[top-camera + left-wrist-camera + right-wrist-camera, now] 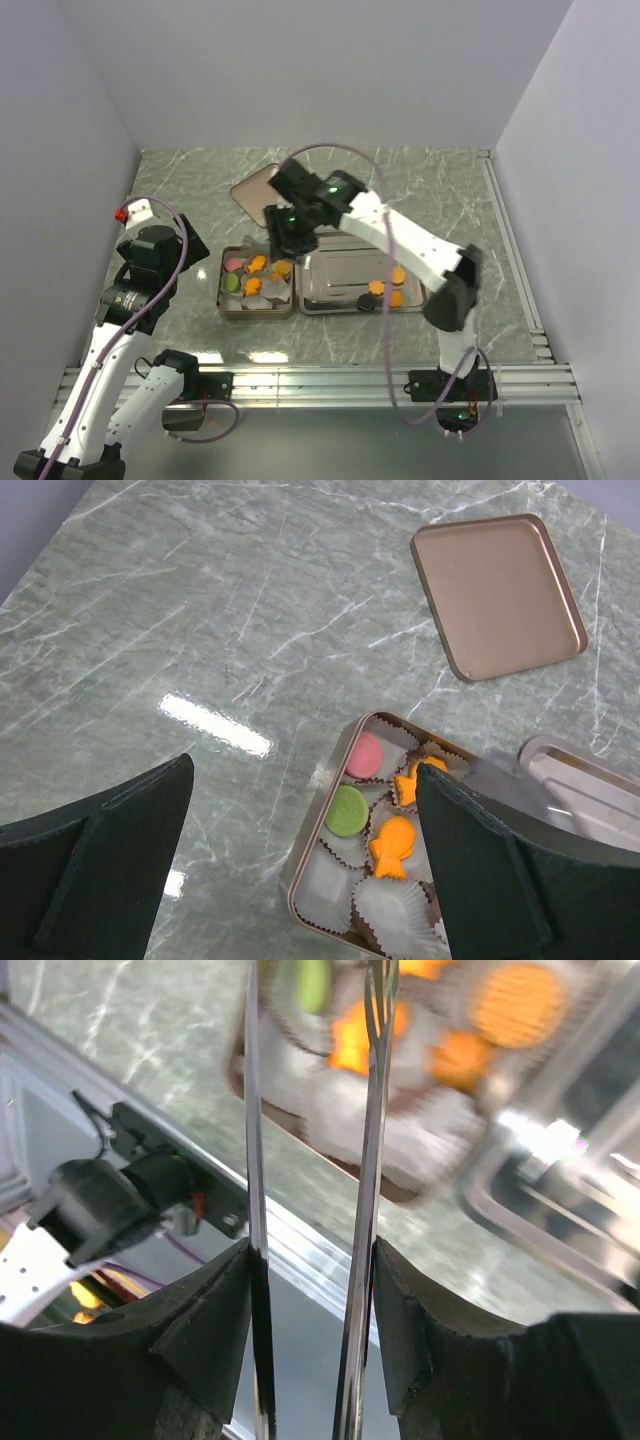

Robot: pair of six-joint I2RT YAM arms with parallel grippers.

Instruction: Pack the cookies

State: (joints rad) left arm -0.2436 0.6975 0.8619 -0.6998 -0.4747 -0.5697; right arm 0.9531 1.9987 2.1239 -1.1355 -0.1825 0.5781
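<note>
Grips thin metal tongs (254, 1160) in the right jaws, presumably because such small pieces suit fine blades better than broad pads. Hovers directly over the tin (256, 314), blades slightly parted and aimed into its paper cups (395, 910); cannot tell whether anything sits at the tips. Holds the left jaws released, wide and bare, the tin partly under one pad, probably parked out of the way. Finds cookies (392, 845) beneath the right jaws in the tin: pink, green, orange. Finds more on the tray (335, 280) just right of those jaws, orange ones (397, 273) and a dark one (366, 303). Lid (498, 595) on the surface (200, 600) beyond the tin, apart. Risks snagging cup edges and tin wall.
</note>
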